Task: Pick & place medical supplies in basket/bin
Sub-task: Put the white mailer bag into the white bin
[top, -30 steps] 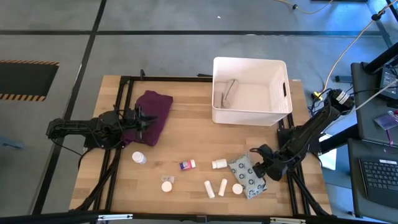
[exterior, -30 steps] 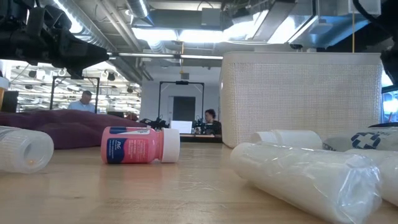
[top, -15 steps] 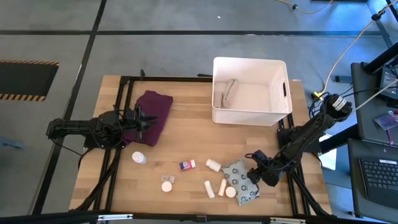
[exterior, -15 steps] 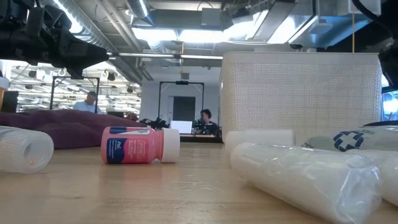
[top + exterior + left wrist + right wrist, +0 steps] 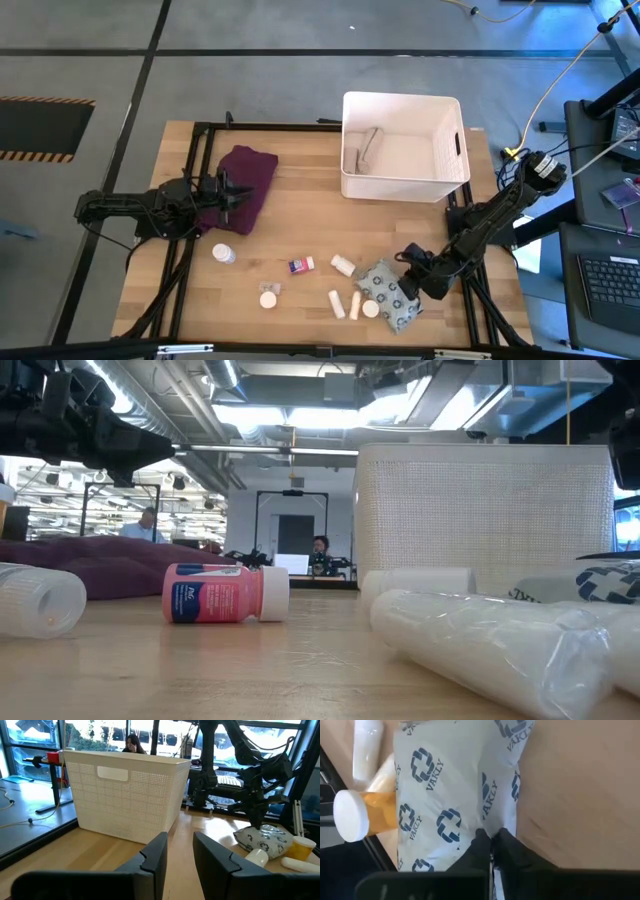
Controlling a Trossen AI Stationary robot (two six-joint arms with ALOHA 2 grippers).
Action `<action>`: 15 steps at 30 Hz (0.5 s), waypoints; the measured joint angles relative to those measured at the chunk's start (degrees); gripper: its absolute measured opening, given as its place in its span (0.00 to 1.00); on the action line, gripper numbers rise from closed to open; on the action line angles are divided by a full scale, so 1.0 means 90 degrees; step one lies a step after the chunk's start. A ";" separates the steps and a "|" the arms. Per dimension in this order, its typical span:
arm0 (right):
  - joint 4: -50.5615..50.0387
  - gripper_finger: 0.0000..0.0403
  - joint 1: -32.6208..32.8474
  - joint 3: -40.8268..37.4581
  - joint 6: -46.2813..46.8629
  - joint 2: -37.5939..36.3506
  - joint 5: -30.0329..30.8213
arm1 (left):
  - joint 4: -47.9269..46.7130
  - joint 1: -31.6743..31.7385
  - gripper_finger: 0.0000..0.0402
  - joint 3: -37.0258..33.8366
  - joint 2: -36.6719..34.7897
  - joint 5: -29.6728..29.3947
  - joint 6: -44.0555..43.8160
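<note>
Pouch grasp: we see the right claw (image 5: 412, 268) pinching the grey cross-patterned fabric pouch (image 5: 389, 294) by its edge, lower right of frame; left claw (image 5: 179, 851) slightly apart, waiting.

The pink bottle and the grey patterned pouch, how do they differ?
The pink bottle is small and rigid, lying free on its side. The grey patterned pouch is bigger, soft and flat, with blue crosses, and the right pincer is pinching its edge. Both rest on the table, outside the white tub.
</note>
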 joint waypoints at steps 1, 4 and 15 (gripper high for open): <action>-0.0002 0.03 0.0004 0.0000 -0.0007 0.0000 0.0039 | 0.0000 0.0000 0.22 0.0000 0.0000 0.0000 0.0000; -0.0005 0.03 0.0005 0.0000 -0.0055 0.0000 0.0126 | 0.0000 0.0000 0.22 0.0000 0.0000 0.0000 0.0002; -0.2344 0.00 -0.0007 0.0929 -0.0515 -0.0467 0.0745 | 0.0000 0.0000 0.22 0.0000 -0.0001 -0.0022 0.0002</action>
